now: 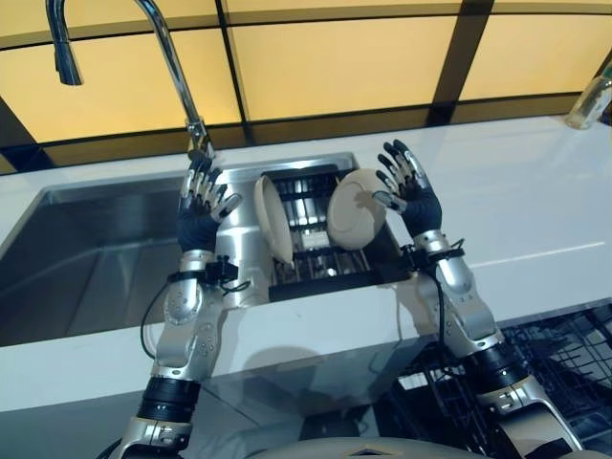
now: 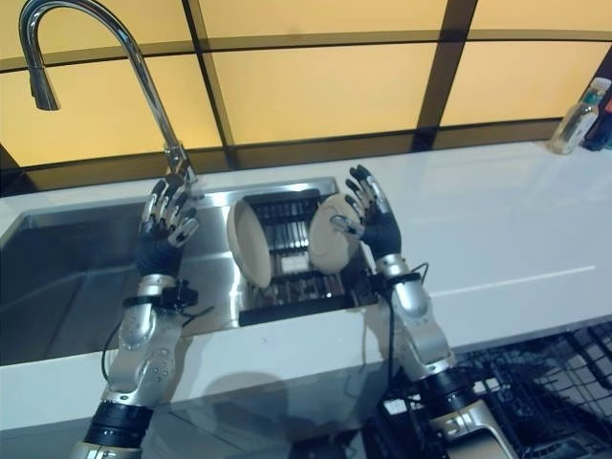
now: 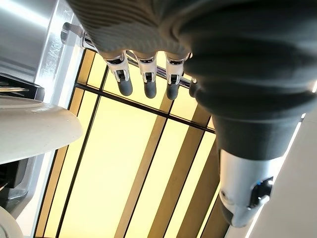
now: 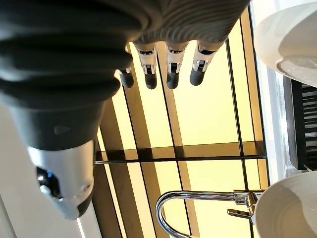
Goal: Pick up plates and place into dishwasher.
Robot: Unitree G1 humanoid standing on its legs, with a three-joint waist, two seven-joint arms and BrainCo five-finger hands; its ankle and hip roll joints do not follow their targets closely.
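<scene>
Clearly the risk here sits with the two plates standing on edge in the black rack that rests in the steel sink. The plate on the right leans back with its underside toward the robot, and the right hand is raised just beside its rim — fingers spread and straight, holding nothing. If that hand closes on the thin edge alone, I'd expect the plate to pivot or slide out, since a smooth glazed rim gives fingertips little to bite on. A nudge from the outside could also tip it toward the other plate, which stands more upright and edge-on to the camera; the two are apart but close enough to knock together.

The left hand is up near the base of the tap, fingers likewise apart and empty, beside the rack's left end. Reaching in from there, it could clip the tap or the sink wall.

Both plates look cream-coloured, round, shallow and smooth — probably ceramic, so hard, slippery and liable to chip on steel. The dark wire basket of the dishwasher shows below the white counter on the robot's right, so any carry has to clear the counter edge.
</scene>
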